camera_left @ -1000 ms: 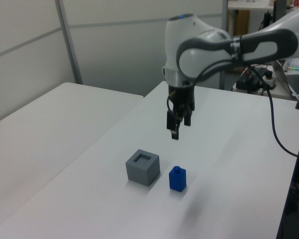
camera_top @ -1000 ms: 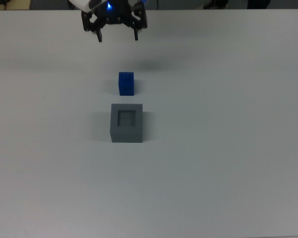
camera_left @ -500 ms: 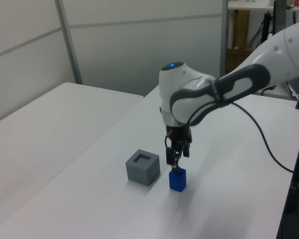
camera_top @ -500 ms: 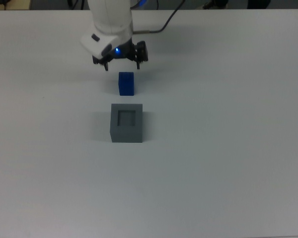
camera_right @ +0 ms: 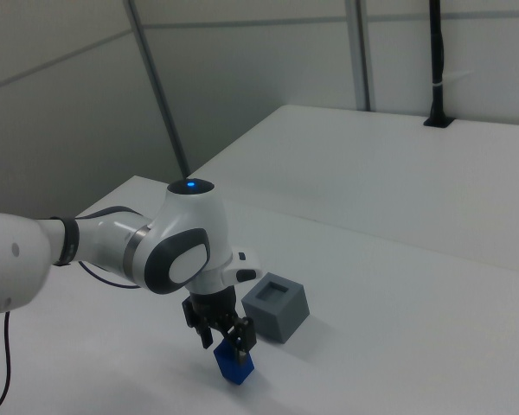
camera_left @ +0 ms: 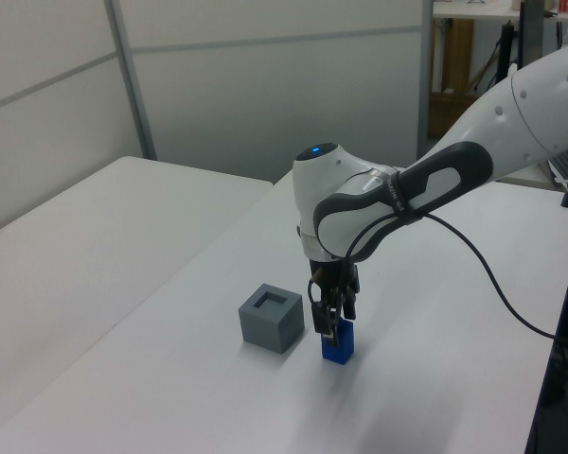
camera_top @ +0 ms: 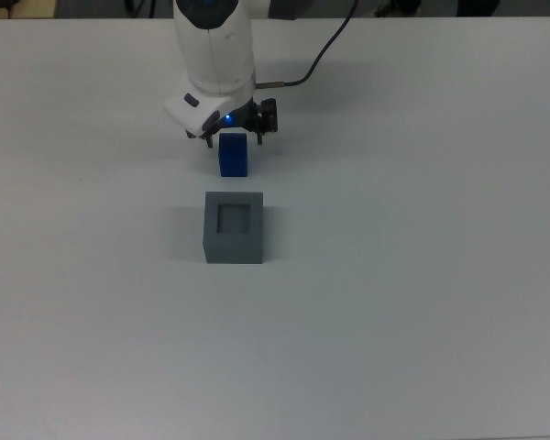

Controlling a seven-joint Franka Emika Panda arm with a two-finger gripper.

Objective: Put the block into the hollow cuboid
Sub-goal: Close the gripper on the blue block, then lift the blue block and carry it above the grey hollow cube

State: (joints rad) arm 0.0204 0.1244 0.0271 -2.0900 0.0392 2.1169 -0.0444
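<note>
Pincer (camera_top: 232, 135): two dark fingers pointing straight down, spread apart, one on each side of the upper part of the block (camera_top: 233, 158); whether the pads touch its faces cannot be told. In the top view one fingertip shows at the block's left and one at its right, with the white wrist housing above them carrying a small blue light. In the left view the fingers (camera_left: 324, 320) overlap the block's top half; in the right view the pincer (camera_right: 227, 341) sits over the block's top

Block (camera_left: 337, 345): bright blue, small, upright, standing on the bench (camera_top: 422, 275), bottom face on the surface. Also seen in the right view (camera_right: 235, 366)

Hollow cuboid (camera_top: 234, 227): grey, matte, thick-walled, square recess facing up and holding nothing. Stands on the bench just below the block in the top view, a narrow strip of bench between them. In the left view (camera_left: 272, 317) it lies to the block's left; in the right view (camera_right: 276, 306) it lies up and to the block's right

Arm (camera_left: 426, 180): white with dark joint covers, reaching in from the left view's right; a black cable (camera_left: 492, 284) hangs from it

Bench: white, plain
</note>
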